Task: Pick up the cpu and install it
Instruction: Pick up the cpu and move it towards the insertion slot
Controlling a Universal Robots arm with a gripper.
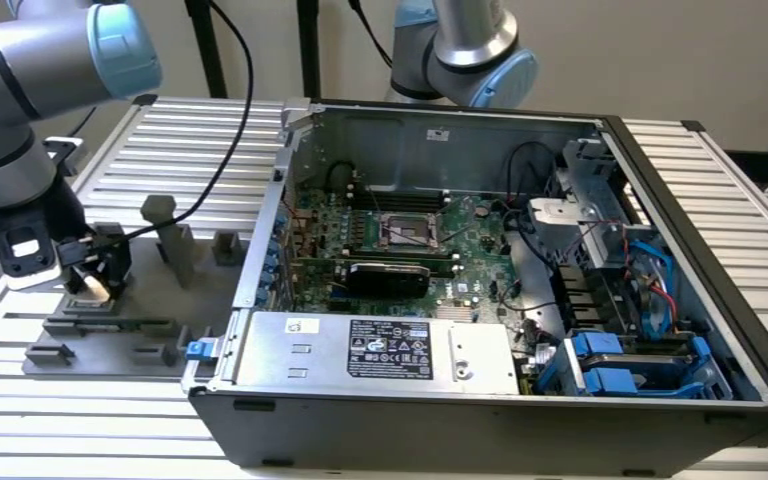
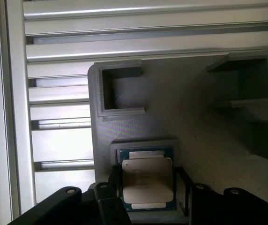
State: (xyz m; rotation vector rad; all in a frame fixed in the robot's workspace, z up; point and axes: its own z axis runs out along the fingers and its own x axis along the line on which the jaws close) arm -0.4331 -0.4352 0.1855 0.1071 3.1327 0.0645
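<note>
Ribbed aluminium slats make up the table [image 1: 37, 420] I am working over, with a pale wall behind it. In the exterior view the gripper [image 1: 91, 285] is low at about nine o'clock in the scene, on the grey-and-blue arm [image 1: 17, 90] that reaches in from the exterior view's left. Through the wrist view I see its black fingers [image 2: 115, 187] against two opposite edges of the cpu [image 2: 146, 180], so I read the jaws as set at the chip's width and clamped on it. The cpu lies flat, silver lid up with a green rim around it, at a shallow square nest on the grey fixture plate [image 2: 185, 122]. I cannot tell whether it rests in that nest or hangs just above it. The same plate carries several raised rectangular pockets [image 2: 120, 91]. Grey posts [image 1: 171, 235] stand on it near the gripper, at roughly two o'clock from it in the exterior view. Well apart at three o'clock lies the open computer case [image 1: 357, 430], holding the green motherboard [image 1: 471, 235] with its metal-framed socket [image 1: 408, 232] near the middle. A silver power supply [image 1: 371, 350] fills the case's six o'clock edge, and blue drive brackets [image 1: 624, 370] sit at its five o'clock corner. A second arm [image 1: 471, 50] stands at twelve o'clock behind the case.
</note>
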